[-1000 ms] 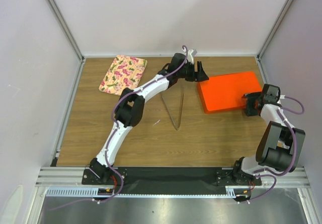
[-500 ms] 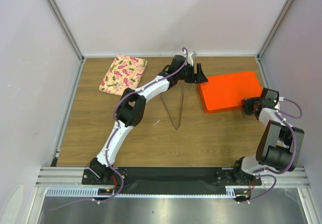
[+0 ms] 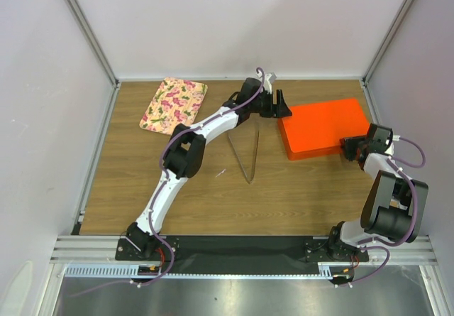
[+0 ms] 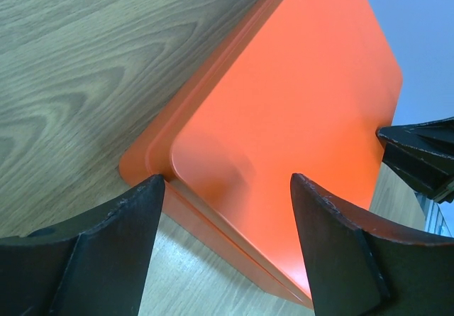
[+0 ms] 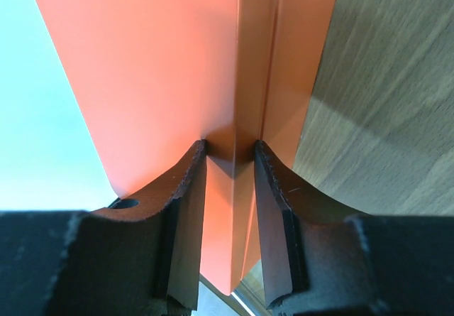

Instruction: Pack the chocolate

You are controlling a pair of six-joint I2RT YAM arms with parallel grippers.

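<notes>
No chocolate shows in any view. A closed orange box (image 3: 323,128) lies flat at the right back of the wooden table. My left gripper (image 3: 282,105) hovers at the box's left corner. In the left wrist view its jaws (image 4: 227,181) stand wide open over that corner of the orange box (image 4: 284,117), holding nothing. My right gripper (image 3: 349,147) is at the box's near right corner. In the right wrist view it (image 5: 230,145) is shut on the edge of the orange box (image 5: 163,60), with the thin rim between its fingers.
A floral tray (image 3: 174,104) lies at the back left. Thin metal tongs (image 3: 245,153) lie in a V shape mid-table, with a small white scrap (image 3: 220,172) to their left. Pale walls enclose the table on three sides.
My right gripper has closed onto the box's edge and its wrist has shifted slightly toward the near side. The left arm has barely moved.
</notes>
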